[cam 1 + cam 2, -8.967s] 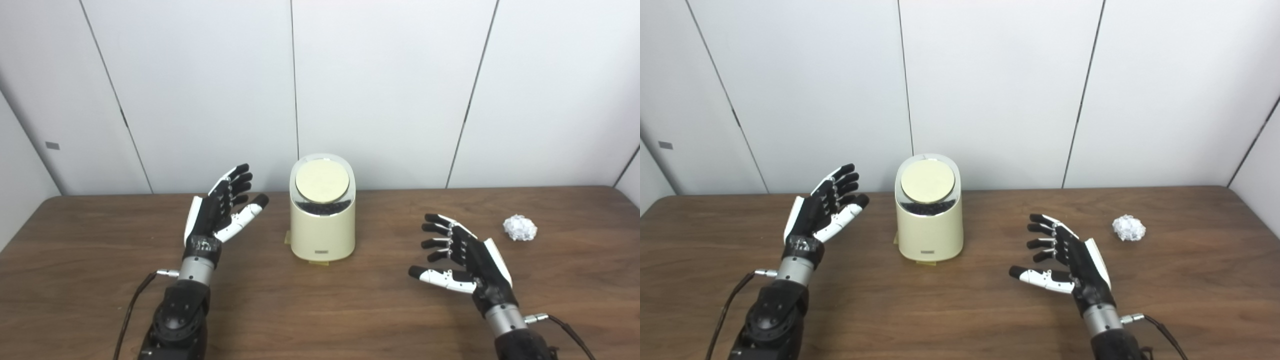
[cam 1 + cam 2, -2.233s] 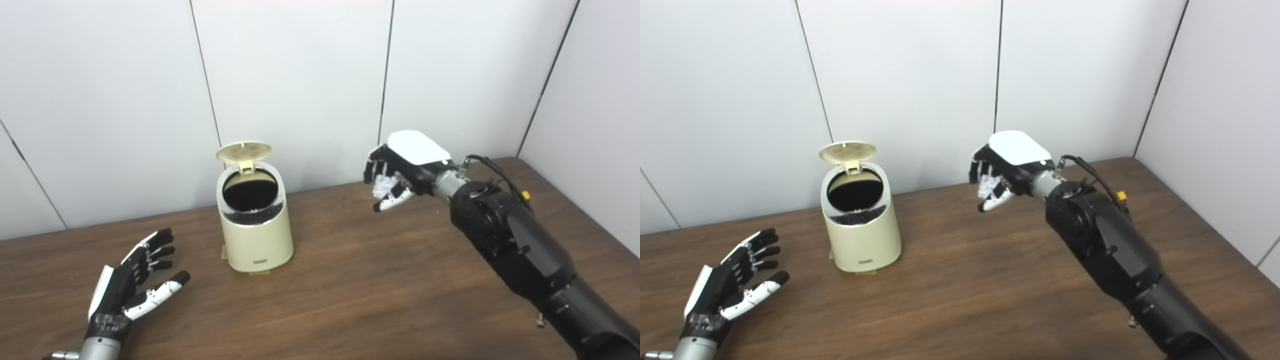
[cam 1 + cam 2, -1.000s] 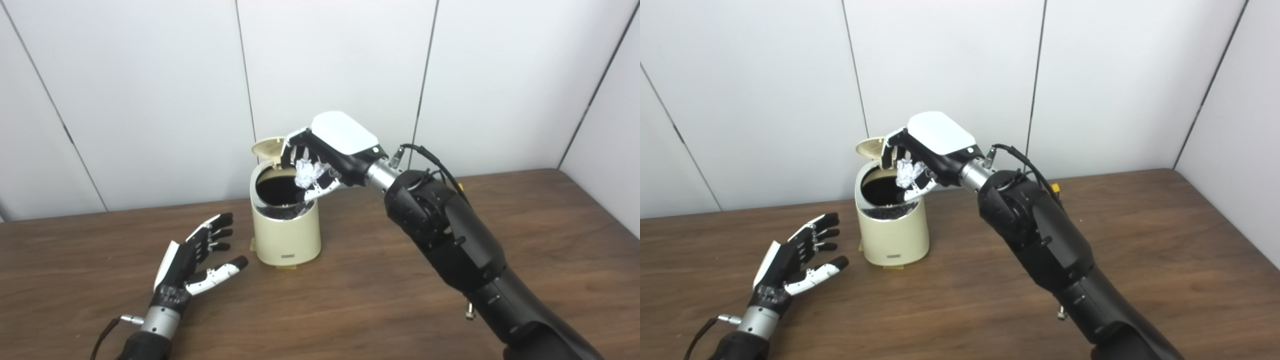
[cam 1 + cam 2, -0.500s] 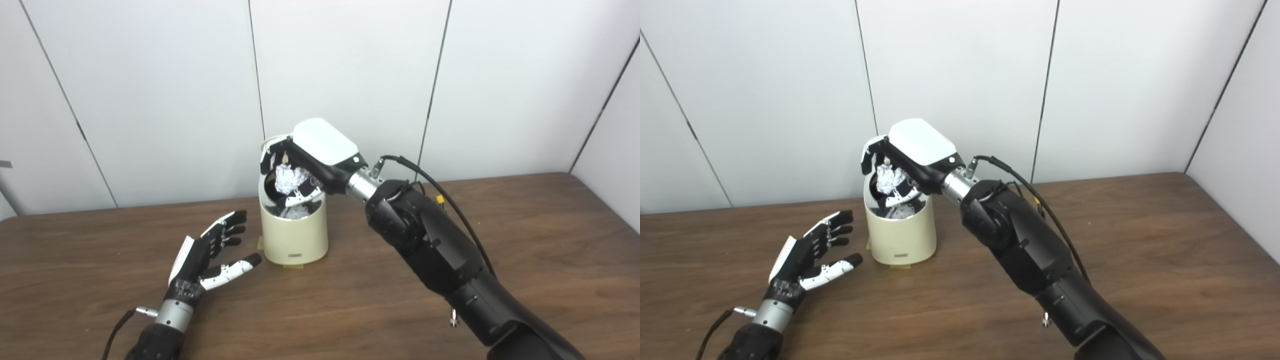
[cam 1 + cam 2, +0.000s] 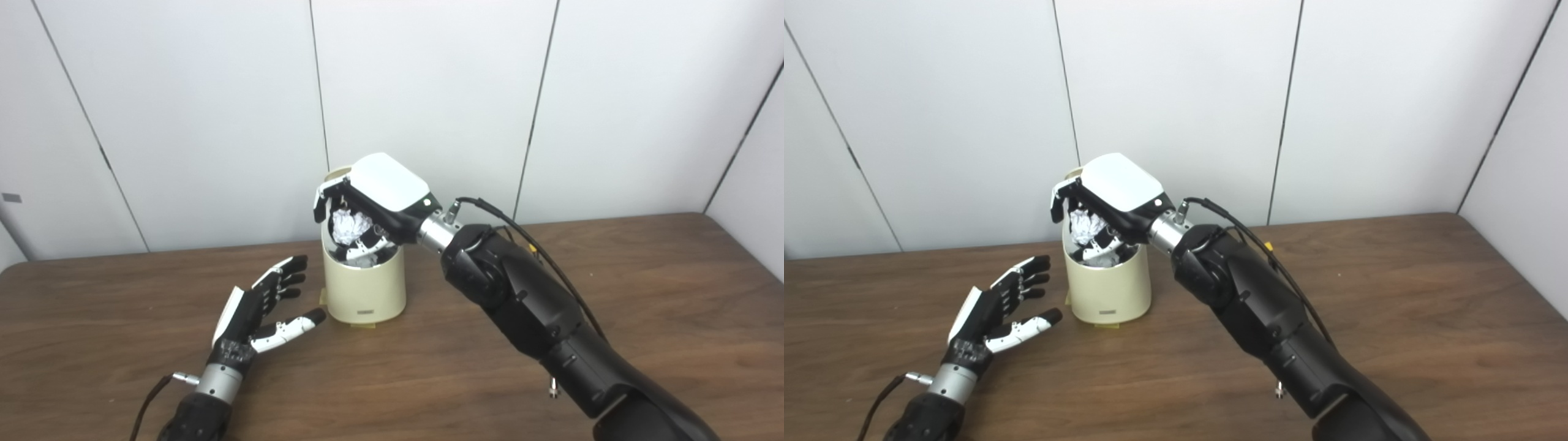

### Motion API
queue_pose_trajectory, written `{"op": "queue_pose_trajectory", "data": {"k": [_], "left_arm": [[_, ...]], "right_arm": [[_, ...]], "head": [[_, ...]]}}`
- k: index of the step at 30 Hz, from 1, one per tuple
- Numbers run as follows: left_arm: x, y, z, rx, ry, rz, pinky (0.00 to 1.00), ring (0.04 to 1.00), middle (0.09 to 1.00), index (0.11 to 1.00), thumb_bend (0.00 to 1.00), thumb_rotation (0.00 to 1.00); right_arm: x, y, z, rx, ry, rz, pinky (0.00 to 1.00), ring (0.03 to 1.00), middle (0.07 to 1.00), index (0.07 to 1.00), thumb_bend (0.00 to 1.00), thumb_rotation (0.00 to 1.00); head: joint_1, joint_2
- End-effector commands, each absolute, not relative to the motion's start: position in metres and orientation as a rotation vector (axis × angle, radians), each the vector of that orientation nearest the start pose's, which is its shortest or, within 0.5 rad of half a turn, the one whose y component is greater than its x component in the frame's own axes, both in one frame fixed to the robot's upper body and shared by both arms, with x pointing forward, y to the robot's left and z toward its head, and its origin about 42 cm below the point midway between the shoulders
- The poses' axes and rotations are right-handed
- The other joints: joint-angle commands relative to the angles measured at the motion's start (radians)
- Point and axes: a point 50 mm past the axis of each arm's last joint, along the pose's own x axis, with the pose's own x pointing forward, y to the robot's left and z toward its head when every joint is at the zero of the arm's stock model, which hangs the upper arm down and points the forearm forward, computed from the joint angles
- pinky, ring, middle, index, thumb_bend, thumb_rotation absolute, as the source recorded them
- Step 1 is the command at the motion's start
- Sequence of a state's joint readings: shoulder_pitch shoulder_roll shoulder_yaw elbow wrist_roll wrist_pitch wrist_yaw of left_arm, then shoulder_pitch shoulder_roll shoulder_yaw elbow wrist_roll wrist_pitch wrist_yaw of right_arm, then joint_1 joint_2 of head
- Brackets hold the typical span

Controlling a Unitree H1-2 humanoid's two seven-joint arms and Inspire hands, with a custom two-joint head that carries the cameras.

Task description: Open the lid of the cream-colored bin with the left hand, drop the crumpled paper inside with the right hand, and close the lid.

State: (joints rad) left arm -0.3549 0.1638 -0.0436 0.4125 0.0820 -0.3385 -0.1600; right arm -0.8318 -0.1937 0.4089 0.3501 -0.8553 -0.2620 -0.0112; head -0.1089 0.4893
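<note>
Working outward from my station: my left hand (image 5: 257, 315) hovers above the table (image 5: 429, 380), fingers spread, holding nothing. Beyond it, my right hand (image 5: 367, 205) grips the crumpled paper (image 5: 346, 223) directly above the cream-colored bin (image 5: 365, 288), its lid (image 5: 335, 174) raised behind. I judge release should follow only once centred, clear of the rim.

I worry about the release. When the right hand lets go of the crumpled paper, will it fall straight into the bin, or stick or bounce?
The crumpled paper looks light and springy, so it may cling briefly to the fingers. It hangs over the bin mouth, so it probably drops inside. It seems unlikely to bounce out.
</note>
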Motion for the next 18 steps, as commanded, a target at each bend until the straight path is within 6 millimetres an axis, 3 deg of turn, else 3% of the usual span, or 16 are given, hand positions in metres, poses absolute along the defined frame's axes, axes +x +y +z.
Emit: {"op": "queue_pose_trajectory", "data": {"k": [1, 18], "left_arm": [[0.383, 0.221, 0.108, 0.240, -0.227, -0.279, 0.81, 0.856, 0.881, 0.894, 0.82, 0.35], [0.383, 0.223, 0.106, 0.248, -0.236, -0.302, 0.81, 0.851, 0.881, 0.885, 0.80, 0.37]], "right_arm": [[0.476, -0.095, 0.336, -1.241, -0.967, 0.336, 0.27, 0.355, 0.463, 0.540, 0.51, 0.00], [0.489, -0.110, 0.335, -1.351, -0.953, 0.299, 0.31, 0.368, 0.484, 0.541, 0.51, 0.00]], "head": [[0.000, -0.001], [-0.007, -0.001]]}}
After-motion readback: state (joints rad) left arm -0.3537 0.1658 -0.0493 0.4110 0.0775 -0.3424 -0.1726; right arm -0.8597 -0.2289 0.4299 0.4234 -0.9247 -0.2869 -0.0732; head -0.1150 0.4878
